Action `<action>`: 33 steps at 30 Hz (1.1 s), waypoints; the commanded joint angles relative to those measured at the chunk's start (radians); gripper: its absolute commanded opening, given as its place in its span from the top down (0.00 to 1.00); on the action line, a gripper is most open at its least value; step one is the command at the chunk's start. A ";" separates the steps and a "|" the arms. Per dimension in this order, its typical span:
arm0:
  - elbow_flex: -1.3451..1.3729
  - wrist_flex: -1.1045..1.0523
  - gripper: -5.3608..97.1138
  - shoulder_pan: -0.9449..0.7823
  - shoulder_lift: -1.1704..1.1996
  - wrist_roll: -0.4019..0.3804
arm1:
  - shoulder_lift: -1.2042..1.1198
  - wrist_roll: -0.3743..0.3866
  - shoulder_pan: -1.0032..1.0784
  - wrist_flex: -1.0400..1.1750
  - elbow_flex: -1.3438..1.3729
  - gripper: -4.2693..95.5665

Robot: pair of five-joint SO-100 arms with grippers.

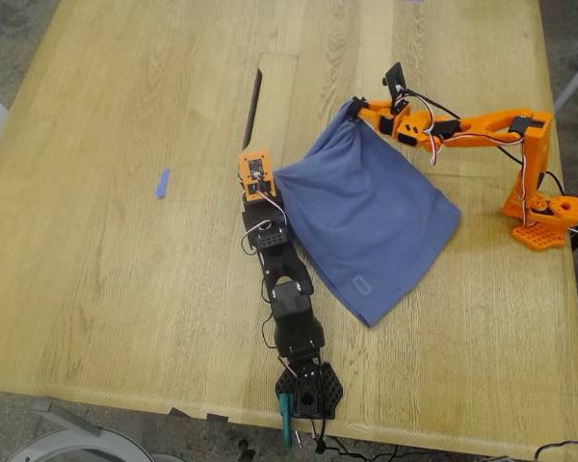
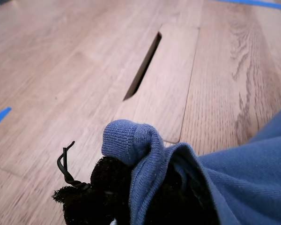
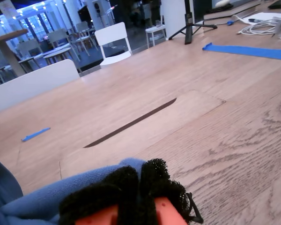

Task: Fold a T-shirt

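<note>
Two grippers pinched the T-shirt [image 1: 366,217] draped between them: my first gripper [image 2: 131,187] clamped its ribbed edge, my second gripper [image 3: 140,185] shut on another edge. Beyond lay a dark slot [image 1: 252,106] and blue scrap [image 1: 162,183].

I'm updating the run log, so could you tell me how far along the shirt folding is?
Partly done: the T-shirt is lifted and draped between my grippers. In hand: my first gripper and my second gripper each pinch an edge. Left: laying it flat and any last fold.
</note>
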 commanded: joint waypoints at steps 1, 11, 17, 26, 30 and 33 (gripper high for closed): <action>-0.115 0.072 0.95 -0.031 0.137 0.002 | 0.043 0.015 0.028 -0.041 -0.018 0.96; -0.115 0.449 0.95 0.006 0.354 0.002 | 0.166 0.020 0.029 0.230 -0.107 0.96; -0.152 0.612 0.95 0.035 0.442 0.002 | 0.241 0.015 0.037 0.465 -0.172 0.96; -0.233 0.885 0.95 0.121 0.565 0.000 | 0.402 0.015 0.041 0.922 -0.239 0.96; -0.258 1.000 0.95 0.169 0.626 -0.002 | 0.483 0.018 0.023 1.097 -0.236 0.96; -0.273 1.089 0.95 0.213 0.666 0.000 | 0.531 0.025 0.005 1.218 -0.238 0.96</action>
